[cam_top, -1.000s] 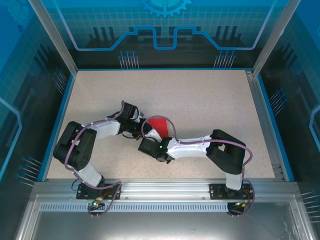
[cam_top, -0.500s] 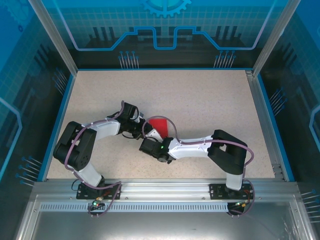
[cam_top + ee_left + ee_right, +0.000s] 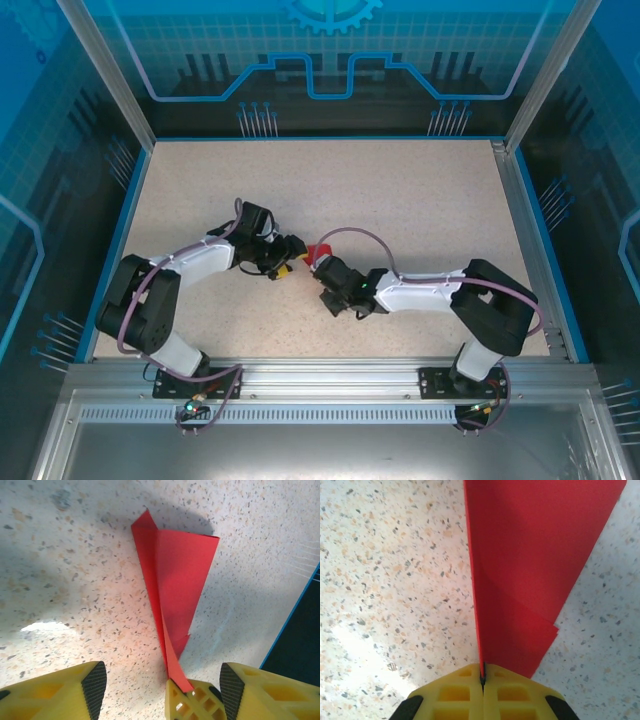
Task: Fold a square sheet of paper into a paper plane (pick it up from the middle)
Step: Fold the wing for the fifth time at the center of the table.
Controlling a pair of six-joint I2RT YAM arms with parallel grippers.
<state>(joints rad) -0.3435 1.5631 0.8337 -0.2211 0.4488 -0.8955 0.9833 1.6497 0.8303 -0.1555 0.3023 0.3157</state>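
From above, the small bright red paper plane (image 3: 320,251), a narrow folded dart, shows as little more than a red scrap near the middle of the speckled beige table (image 3: 420,200). It is wedged between the two arms. The left claw (image 3: 294,256) reaches it from 9 o'clock and the right claw (image 3: 322,264) from 4 o'clock. At this range the overhead view does not show how either claw's fingers stand.

The left wrist view gives the plane's shape (image 3: 175,575). It is a long triangle with a centre crease, its broad end toward 12 o'clock and its sharp tip toward 6 o'clock, casting a shadow on the table. The left claw (image 3: 162,687) has its yellow, black-padded fingers (image 3: 95,687) spread wide apart, one at 7 o'clock and one at 5 o'clock, gripping nothing. Between them sits the yellow lattice tip of the right claw (image 3: 192,702), with the plane's point running into it. It lies just beside the left claw's 5 o'clock finger; whether they touch I cannot tell.

The right wrist view settles the grip. The right claw (image 3: 482,680) has its two yellow fingers pressed together on the plane's (image 3: 535,555) creased edge. That edge rises straight toward 12 o'clock, while the layered wing spreads toward 1 o'clock above the table.
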